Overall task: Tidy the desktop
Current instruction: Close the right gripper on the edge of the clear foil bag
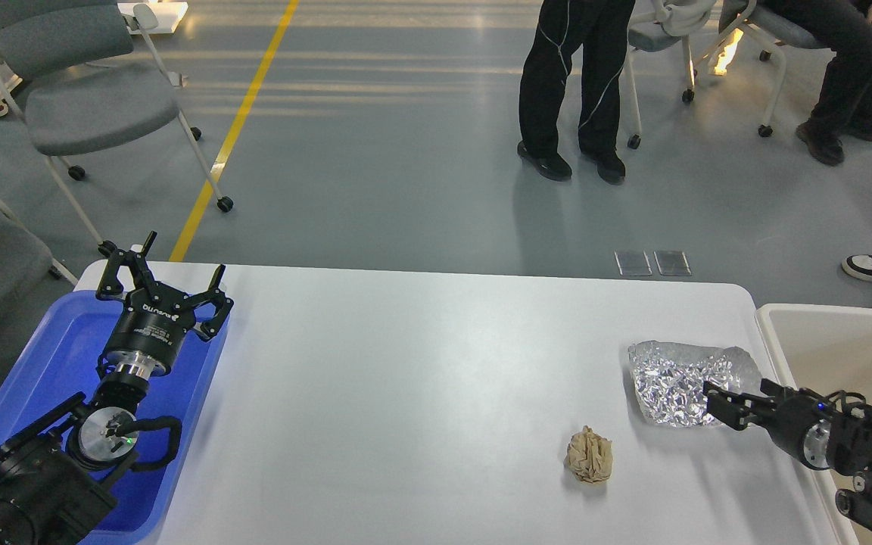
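The desktop [421, 378] is a wide white tabletop. A crumpled sheet of silver foil [671, 375] lies on it at the right, its right side bunched up. A crumpled tan paper ball [590, 454] lies in front of the foil. My right gripper [714, 406] comes in low from the right, and its fingertips are at the foil's lower right edge. I cannot tell whether they are closed on the foil. My left gripper [163, 265] is open and empty, pointing up over the far end of the blue tray [65, 341].
A beige-white bin [837, 341] stands against the desktop's right edge, under my right arm. The blue tray is at the left edge. People and wheeled chairs are on the floor beyond the table.
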Robot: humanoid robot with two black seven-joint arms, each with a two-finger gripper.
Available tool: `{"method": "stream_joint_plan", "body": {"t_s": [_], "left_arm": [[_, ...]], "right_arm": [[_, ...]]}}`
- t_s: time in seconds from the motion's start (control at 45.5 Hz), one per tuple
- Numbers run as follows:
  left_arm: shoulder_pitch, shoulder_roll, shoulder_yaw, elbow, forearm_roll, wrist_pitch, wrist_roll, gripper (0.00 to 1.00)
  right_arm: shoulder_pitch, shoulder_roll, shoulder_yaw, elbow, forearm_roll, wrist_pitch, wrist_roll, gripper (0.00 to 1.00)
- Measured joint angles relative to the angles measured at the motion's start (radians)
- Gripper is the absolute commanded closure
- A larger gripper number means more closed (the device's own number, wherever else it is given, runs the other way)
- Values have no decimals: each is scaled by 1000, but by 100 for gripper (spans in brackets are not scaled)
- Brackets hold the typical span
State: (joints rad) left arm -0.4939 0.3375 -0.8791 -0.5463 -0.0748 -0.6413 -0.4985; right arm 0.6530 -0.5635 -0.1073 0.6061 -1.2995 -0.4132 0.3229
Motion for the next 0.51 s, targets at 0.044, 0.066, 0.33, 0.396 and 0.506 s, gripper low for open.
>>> {"method": "stream_joint_plan", "body": {"t_s": [0.044, 0.066, 0.33, 0.396, 0.506], "left_arm": [[0, 0, 0, 0, 1, 0, 0, 0], [0, 0, 0, 0, 1, 0, 0, 0], [0, 0, 0, -1, 1, 0, 0, 0], [0, 0, 0, -1, 1, 0, 0, 0], [0, 0, 0, -1, 1, 0, 0, 0]], "right_arm": [[3, 12, -7, -23, 3, -7, 9, 2], [4, 17, -10, -31, 4, -10, 11, 2], [41, 46, -31, -85, 72, -27, 61, 2], [50, 48, -36, -94, 91, -28, 73, 2], [57, 50, -42, -116, 112, -28, 88, 2]]}}
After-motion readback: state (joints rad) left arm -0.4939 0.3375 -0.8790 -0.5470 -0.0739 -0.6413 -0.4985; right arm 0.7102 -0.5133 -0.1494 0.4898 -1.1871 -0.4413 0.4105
